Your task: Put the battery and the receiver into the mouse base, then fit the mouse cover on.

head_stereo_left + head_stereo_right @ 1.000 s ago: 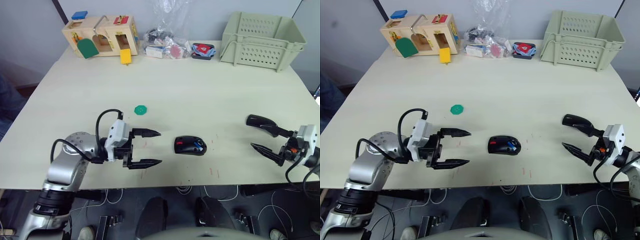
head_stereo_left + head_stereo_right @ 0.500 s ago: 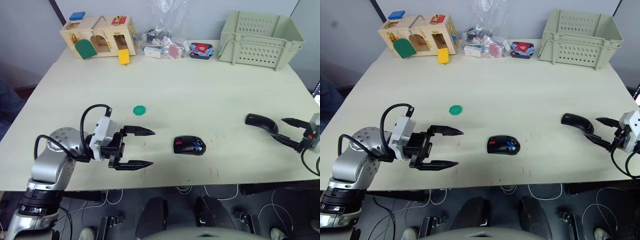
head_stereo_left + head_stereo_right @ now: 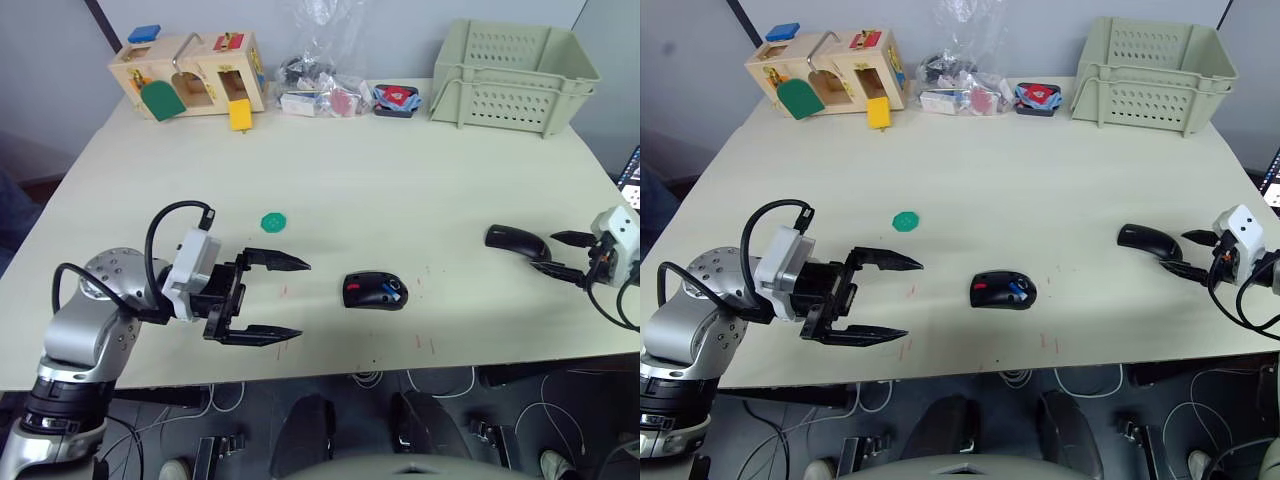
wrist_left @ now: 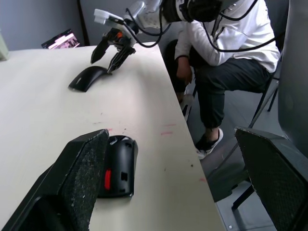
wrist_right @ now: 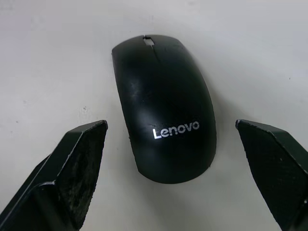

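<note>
**Right gripper swings round behind the loose cover; left arm draws back from the base**

Since a second ago the right gripper (image 3: 1192, 256) has shifted from the near side of the thin, glossy black mouse cover (image 3: 1140, 238) to its 3 o'clock side, and the left gripper (image 3: 278, 300) has pulled away from the black oval mouse base (image 3: 375, 291).

That base lies near the front-centre of the pale table (image 3: 400, 180), its hollow top open, with the red patch and something blue and white in it, probably the slim battery (image 3: 393, 293); whether the receiver is seated I cannot tell. The cover rests arched-side up at 3 o'clock of the base, well apart from it. The right wrist view looks straight down on the Lenovo-marked shell between that gripper's two black fingers, spread wide, holding nothing. The left gripper sits at 9 o'clock of the base, also wide open and empty.

Risks, as I judge them: the shell is slick and curved, so closing fingers could squirt it sideways or skid it toward the nearby table edge. A tip landing on top could press it flat instead of gripping. Fitting the cover without confirming the receiver would leave the task unfinished. A small green disc (image 3: 274, 222) lies at 10 o'clock of the base, out of the way.
</note>
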You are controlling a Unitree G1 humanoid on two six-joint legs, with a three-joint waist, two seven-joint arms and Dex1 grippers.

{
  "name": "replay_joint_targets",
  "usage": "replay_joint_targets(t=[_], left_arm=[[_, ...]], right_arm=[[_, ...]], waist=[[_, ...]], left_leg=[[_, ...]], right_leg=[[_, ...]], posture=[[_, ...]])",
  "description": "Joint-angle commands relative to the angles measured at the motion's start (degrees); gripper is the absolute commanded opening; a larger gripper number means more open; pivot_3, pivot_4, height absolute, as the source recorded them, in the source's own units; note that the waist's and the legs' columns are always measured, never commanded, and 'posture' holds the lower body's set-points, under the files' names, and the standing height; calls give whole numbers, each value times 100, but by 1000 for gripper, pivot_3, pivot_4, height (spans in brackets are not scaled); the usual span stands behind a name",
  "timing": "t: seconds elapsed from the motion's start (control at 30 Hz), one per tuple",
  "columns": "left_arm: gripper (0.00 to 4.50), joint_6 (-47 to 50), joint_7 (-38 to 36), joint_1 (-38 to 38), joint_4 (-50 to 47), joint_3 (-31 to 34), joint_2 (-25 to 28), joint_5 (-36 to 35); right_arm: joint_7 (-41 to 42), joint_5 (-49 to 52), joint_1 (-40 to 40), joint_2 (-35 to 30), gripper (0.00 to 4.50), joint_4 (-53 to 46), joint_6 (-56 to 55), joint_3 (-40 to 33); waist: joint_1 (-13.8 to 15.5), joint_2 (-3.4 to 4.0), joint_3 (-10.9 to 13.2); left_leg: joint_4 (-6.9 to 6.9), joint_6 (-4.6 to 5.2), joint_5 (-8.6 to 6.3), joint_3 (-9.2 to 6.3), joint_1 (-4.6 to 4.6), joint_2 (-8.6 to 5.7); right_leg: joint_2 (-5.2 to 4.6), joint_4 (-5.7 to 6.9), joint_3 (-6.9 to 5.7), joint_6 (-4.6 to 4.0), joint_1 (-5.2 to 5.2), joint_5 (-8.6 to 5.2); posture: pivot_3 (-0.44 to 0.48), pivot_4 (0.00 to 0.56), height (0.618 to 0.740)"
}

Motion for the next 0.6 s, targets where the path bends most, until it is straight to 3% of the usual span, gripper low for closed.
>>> replay_joint_targets(t=[0.03, 0.6], left_arm=[[4458, 24, 34, 14, -153, 192, 76, -133], [4458, -216, 659, 527, -306, 690, -17, -39]], right_arm=[[-13, -124, -268, -119, 4500, 181, -80, 11], [251, -412, -632, -99, 4500, 526, -68, 138]], waist=[[-3, 0, 0], [-3, 5, 12]], left_leg=[[-1, 0, 0, 1, 0, 1], [-10, 0, 0, 30, 21, 5]], right_leg=[[1, 0, 0, 0, 0, 0], [1, 1, 26, 1, 0, 0]], posture=[[0, 150, 740], [0, 150, 740]])
